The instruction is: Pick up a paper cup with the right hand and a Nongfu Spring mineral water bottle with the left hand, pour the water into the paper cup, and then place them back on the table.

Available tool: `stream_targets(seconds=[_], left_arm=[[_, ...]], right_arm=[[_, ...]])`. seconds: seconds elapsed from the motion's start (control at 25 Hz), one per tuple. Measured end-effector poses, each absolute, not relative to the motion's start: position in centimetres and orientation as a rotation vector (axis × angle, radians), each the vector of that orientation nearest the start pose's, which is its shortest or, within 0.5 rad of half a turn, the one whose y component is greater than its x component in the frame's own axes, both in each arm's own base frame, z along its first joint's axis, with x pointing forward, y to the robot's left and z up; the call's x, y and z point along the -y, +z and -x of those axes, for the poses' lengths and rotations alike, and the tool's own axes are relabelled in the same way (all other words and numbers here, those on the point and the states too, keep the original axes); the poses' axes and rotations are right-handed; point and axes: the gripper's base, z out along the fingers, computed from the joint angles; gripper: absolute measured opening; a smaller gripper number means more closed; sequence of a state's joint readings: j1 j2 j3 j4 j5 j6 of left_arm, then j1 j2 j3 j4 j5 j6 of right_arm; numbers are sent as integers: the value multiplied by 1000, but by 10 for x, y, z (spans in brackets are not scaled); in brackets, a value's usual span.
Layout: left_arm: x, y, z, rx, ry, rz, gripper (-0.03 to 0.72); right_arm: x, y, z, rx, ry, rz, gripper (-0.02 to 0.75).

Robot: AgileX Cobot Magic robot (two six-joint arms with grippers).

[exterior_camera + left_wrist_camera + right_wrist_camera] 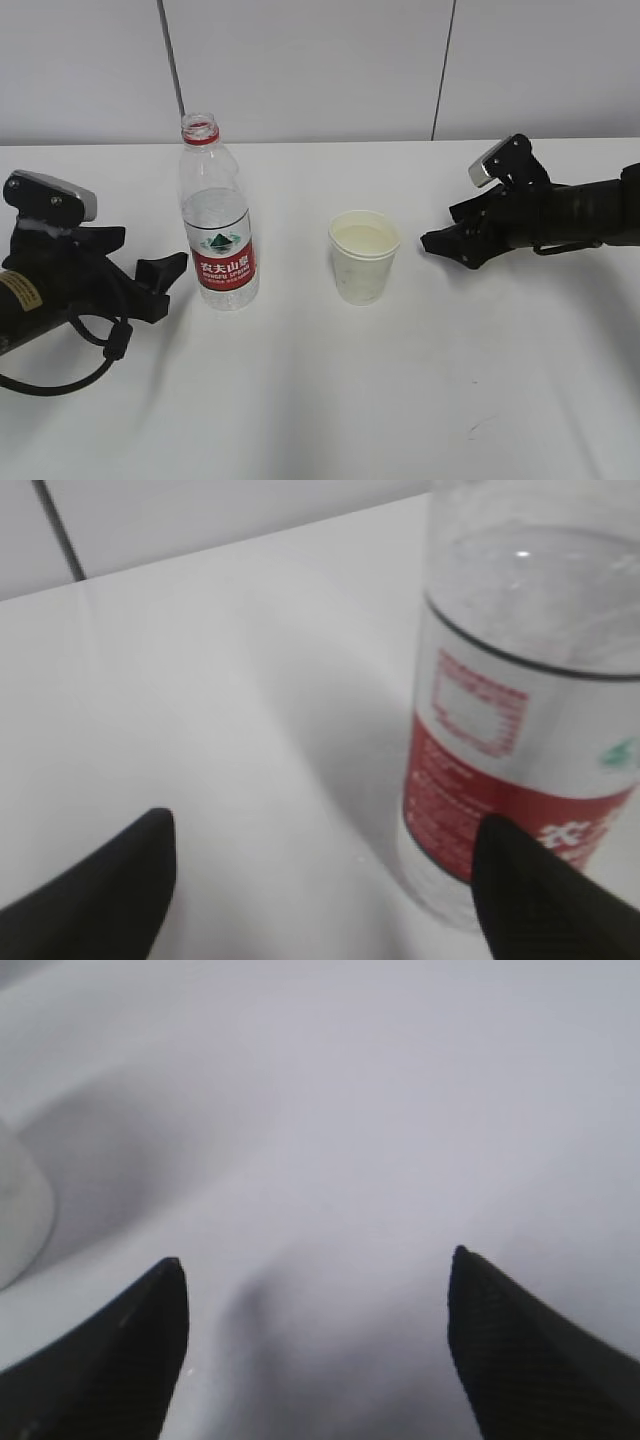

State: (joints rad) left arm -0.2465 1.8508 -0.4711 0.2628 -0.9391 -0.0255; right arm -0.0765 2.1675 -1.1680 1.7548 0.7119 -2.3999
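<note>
The Nongfu Spring bottle (217,215) stands upright and uncapped on the white table (330,400), left of centre. It fills the right of the left wrist view (520,720). My left gripper (165,285) is open just left of the bottle; its right finger overlaps the label in the left wrist view, and bare table lies between the fingers (325,880). The paper cup (363,256) stands upright at the centre and shows at the left edge of the right wrist view (20,1210). My right gripper (440,243) is open and empty, a little right of the cup (315,1310).
A grey wall with dark vertical seams (170,60) runs behind the table's far edge. A small dark scuff mark (478,428) lies on the table at the front right.
</note>
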Motion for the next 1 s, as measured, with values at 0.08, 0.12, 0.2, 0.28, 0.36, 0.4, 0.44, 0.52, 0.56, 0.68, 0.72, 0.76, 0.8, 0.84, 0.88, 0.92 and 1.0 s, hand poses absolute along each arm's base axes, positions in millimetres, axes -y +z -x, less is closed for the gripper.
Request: stream_targets(seconds=[0.08, 0.12, 0.2, 0.28, 0.36, 0.4, 0.44, 0.52, 0.56, 0.68, 0.72, 0.76, 0.8, 0.84, 0.88, 0.92, 1.0], left_arm=[[82, 116, -277, -1891, -257, -466, 555], [79, 116, -278, -1895, -243, -451, 555], [73, 116, -280, -1898, -214, -431, 555], [68, 116, -281, -1898, -172, -419, 555], [63, 116, -283, -1908, -138, -385, 555], [61, 115, -283, -1925, -127, -370, 555], [59, 116, -284, -1950, -114, -356, 555], [58, 118, -288, -2007, -97, -354, 555], [58, 121, -291, -2039, -89, -356, 555], [56, 131, -303, -2157, -58, -356, 555], [55, 135, -307, -2204, -46, -353, 555], [53, 139, -311, -2252, -36, -354, 555], [52, 145, -315, -2284, -26, -348, 555], [50, 149, -316, -2331, -16, -345, 555], [48, 155, -319, -2369, -9, -343, 555], [46, 160, -321, -2410, 0, -340, 555], [43, 171, -323, -2484, 15, -334, 555]], right_arm=[[-24, 103, -418, -1988, 402, 829, 596], [-23, 103, -420, -1993, 388, 821, 596], [-22, 107, -425, -1985, 371, 809, 596], [-20, 111, -430, -1990, 358, 783, 596], [-16, 116, -436, -2008, 350, 722, 595], [-13, 118, -438, -2023, 350, 682, 595], [-10, 120, -441, -2033, 352, 641, 595], [-3, 124, -445, -2048, 356, 574, 594], [0, 126, -447, -2055, 362, 532, 594], [12, 131, -452, -2076, 386, 404, 594], [16, 132, -452, -2082, 395, 366, 594], [20, 132, -452, -2089, 402, 332, 594], [22, 132, -452, -2100, 414, 306, 594], [25, 131, -451, -2114, 425, 281, 594], [28, 130, -450, -2131, 435, 265, 594], [30, 130, -449, -2146, 438, 262, 594], [33, 133, -446, -2173, 450, 246, 594]])
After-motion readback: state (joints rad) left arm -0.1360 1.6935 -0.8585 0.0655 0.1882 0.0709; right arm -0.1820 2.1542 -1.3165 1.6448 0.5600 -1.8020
